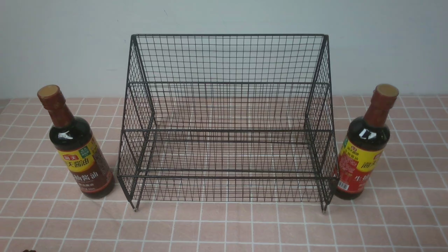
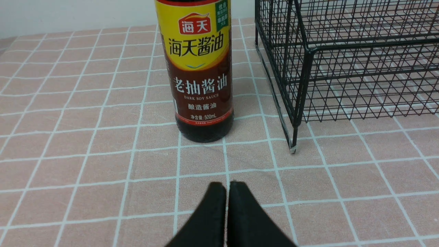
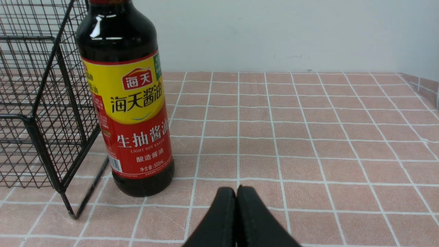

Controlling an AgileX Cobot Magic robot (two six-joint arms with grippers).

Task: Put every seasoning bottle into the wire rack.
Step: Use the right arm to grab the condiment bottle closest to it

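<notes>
I count one large black wire-mesh stepped rack point(image 1: 227, 83), and I place everything else by it. There are two dark soy-sauce bottles with reddish-brown necks and tan caps: one brown-labelled bottle point(image 1: 85, 164) just beside the rack's left side, and one red-labelled bottle point(image 1: 360, 164) just beside its right side. One pink tablecloth point(image 1: 224, 227) with a white grid lies under the rack. My black grippers number two: the left gripper point(image 2: 227, 188) and the right gripper point(image 3: 236, 192).

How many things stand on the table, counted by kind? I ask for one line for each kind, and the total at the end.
Seasoning bottles: 2, the brown-label bottle and the red-label bottle
Black wire rack: 1
Total: 3
</notes>
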